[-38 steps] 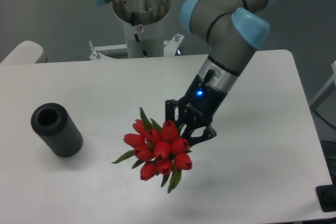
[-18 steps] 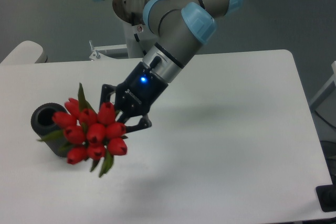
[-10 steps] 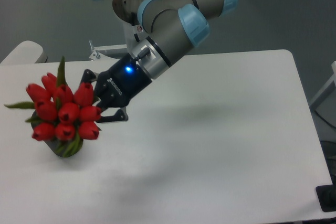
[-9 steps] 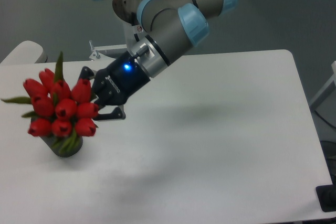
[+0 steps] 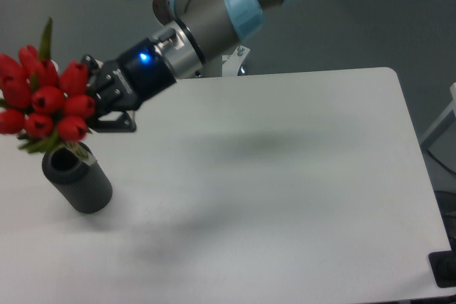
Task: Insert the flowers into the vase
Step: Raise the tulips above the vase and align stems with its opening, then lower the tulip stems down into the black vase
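The flowers (image 5: 44,99), a tight bunch of red tulip buds with green leaves, hang at the far left, just above and slightly left of the vase. My gripper (image 5: 96,108) is shut on the bunch from its right side, with the arm reaching in from the upper right. The vase (image 5: 77,179) is a dark grey thick-walled cylinder standing on the white table (image 5: 285,176). Its round mouth shows just below the lowest buds. Green stem ends reach down to the rim of the mouth.
The arm's base column (image 5: 196,33) stands at the table's back edge, behind the gripper. A pale rounded object (image 5: 28,72) lies off the table's left rear corner. A dark object (image 5: 445,268) sits at the lower right edge.
The gripper has carried the flowers left across the table and then lifted them. The bunch covered the vase half a second ago and now sits higher, so the vase mouth shows.
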Available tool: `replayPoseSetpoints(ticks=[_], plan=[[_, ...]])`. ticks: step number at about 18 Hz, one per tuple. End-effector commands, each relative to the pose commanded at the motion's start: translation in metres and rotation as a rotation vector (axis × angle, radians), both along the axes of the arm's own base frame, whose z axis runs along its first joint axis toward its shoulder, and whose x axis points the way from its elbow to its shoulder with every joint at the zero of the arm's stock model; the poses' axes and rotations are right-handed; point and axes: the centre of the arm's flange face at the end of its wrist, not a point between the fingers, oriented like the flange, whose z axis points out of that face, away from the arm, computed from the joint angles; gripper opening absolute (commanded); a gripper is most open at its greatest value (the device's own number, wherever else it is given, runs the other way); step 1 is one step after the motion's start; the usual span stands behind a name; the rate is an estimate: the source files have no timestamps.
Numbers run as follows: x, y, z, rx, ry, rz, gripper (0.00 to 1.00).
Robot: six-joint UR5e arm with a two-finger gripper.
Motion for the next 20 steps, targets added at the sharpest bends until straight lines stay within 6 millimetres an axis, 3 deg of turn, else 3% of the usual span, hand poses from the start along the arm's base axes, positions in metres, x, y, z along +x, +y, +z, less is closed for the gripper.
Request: replayPoseSetpoints(ticks=[4,14,20], plan=[[0.017,0.006,-0.004,0.023,0.024,-0.042,0.10],[0.024,0.018,-0.033,0.041,0.053,-0.085,0.10],[0.023,0.014,-0.079,0.039,0.061,-0.099,0.10]])
